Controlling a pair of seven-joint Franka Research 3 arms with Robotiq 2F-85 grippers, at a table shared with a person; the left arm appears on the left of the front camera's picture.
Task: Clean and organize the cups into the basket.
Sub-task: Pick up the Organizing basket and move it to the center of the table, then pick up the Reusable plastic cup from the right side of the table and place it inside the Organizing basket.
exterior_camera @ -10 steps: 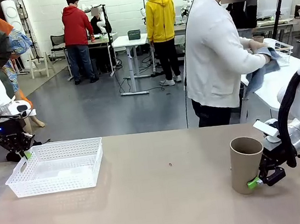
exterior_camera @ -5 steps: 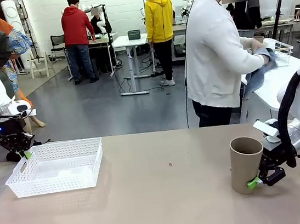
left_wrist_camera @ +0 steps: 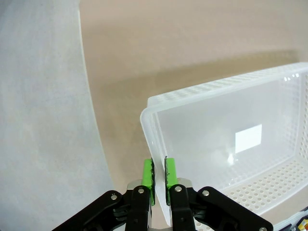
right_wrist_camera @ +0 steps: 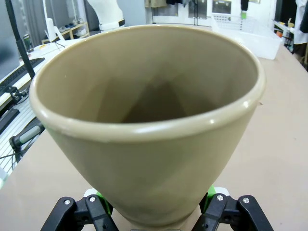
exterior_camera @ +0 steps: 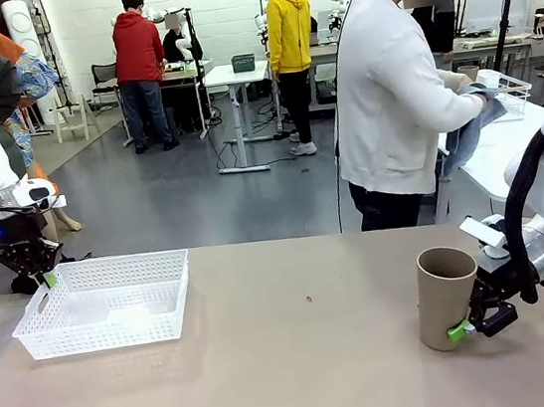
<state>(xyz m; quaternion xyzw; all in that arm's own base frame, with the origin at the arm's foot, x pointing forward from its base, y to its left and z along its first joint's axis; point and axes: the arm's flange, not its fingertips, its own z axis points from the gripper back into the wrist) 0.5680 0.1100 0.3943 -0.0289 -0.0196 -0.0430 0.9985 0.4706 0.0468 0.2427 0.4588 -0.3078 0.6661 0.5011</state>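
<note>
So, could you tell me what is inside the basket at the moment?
No cups: the basket shows a bare white floor with a bright reflection. The left gripper pinches its wall. In the front view, the mesh walls partly veil the floor's edges.
</note>
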